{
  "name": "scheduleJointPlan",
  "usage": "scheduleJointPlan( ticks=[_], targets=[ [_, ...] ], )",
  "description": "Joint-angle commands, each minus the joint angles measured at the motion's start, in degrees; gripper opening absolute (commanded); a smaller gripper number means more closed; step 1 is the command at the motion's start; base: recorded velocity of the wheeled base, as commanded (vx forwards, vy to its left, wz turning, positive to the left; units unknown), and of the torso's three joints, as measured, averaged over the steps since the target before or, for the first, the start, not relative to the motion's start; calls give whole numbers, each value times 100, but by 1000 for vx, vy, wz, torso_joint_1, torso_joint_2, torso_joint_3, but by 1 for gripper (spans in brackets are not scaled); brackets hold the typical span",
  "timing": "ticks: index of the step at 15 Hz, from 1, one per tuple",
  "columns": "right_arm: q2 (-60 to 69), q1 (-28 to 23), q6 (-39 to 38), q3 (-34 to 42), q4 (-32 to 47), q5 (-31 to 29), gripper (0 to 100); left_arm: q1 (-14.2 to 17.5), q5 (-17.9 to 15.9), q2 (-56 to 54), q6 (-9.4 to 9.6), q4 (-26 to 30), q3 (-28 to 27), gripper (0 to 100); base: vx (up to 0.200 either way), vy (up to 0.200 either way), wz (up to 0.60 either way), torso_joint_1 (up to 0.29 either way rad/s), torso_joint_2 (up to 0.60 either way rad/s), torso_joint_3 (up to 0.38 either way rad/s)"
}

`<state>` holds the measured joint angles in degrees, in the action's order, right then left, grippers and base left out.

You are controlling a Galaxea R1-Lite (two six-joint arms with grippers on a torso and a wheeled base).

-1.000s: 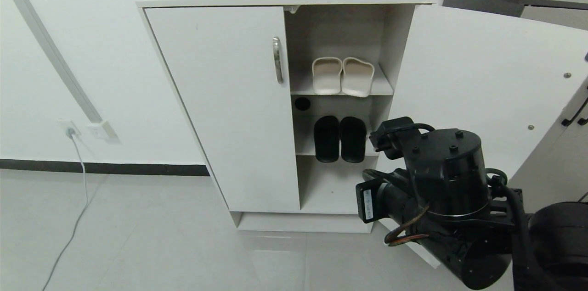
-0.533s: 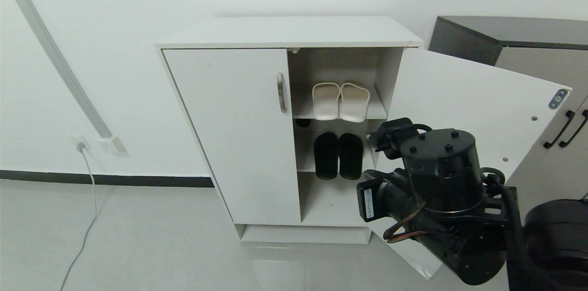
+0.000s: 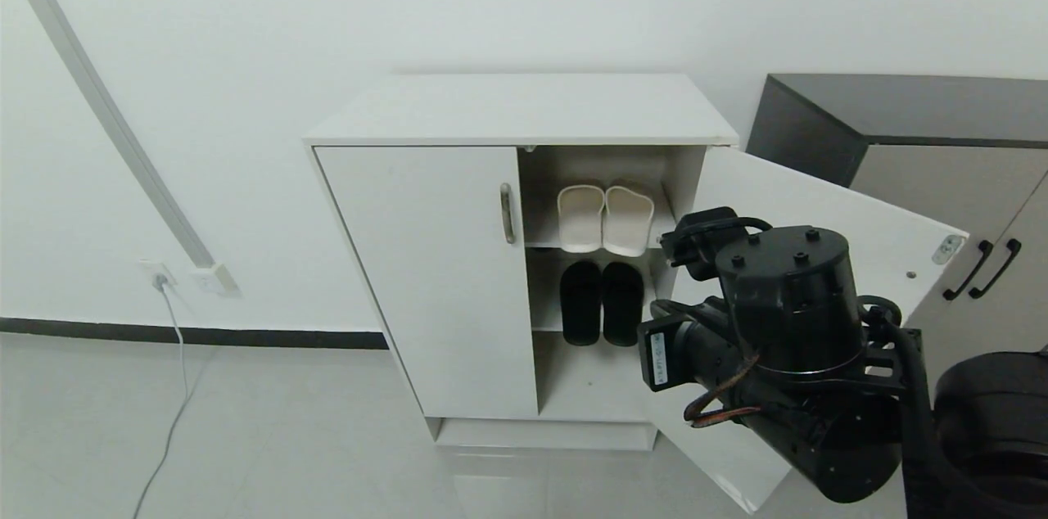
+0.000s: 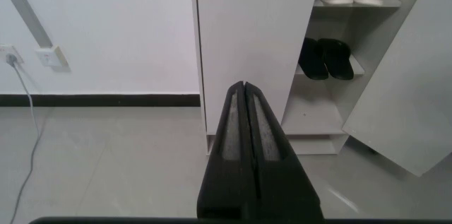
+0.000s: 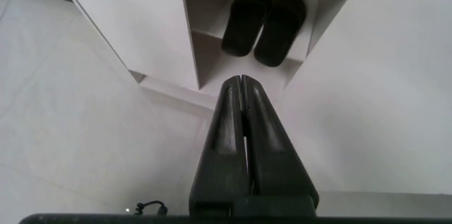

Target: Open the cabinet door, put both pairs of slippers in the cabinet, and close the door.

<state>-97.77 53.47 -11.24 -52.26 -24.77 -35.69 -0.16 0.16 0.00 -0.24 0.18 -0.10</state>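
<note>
Sitting toes-in on the upper shelf of the cabinet (image 3: 524, 106), the pale slippers (image 3: 605, 218) are side by side and touching. On the shelf below them I see the black slippers (image 3: 602, 302), also paired close together and pointing the same way.

The right door (image 3: 819, 208) stands swung wide open toward my right side. The left door (image 3: 426, 273) is shut flat, with its metal handle (image 3: 508, 214) upright along the inner edge.

My right gripper (image 5: 242, 79) hangs out in front of the open compartment, well apart from the shelves. Its fingers are pressed together with nothing between them, aimed down toward the black pair. My left gripper (image 4: 244, 86) is back from the cabinet over the floor (image 3: 246, 437), facing the closed door. Its fingers too are pinched flat against each other and hold nothing.

Just beside the open door there is a dark cabinet (image 3: 901, 118) against the wall. On the other side, a wall socket (image 3: 160, 280) has a cable (image 3: 176, 388) trailing down to the tiles.
</note>
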Motion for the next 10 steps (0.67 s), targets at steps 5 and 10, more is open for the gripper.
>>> scheduleJointPlan(
  ticks=[5, 10],
  targets=[
    [3, -12, -1, -3, -1, 1, 0, -2, 2, 0, -2, -1, 1, 0, 0, 0, 0, 188, -507, -315],
    [-14, -29, -1, 5, -1, 10, 0, -2, 2, 0, -2, -1, 1, 0, 0, 0, 0, 219, -538, -321]
  ],
)
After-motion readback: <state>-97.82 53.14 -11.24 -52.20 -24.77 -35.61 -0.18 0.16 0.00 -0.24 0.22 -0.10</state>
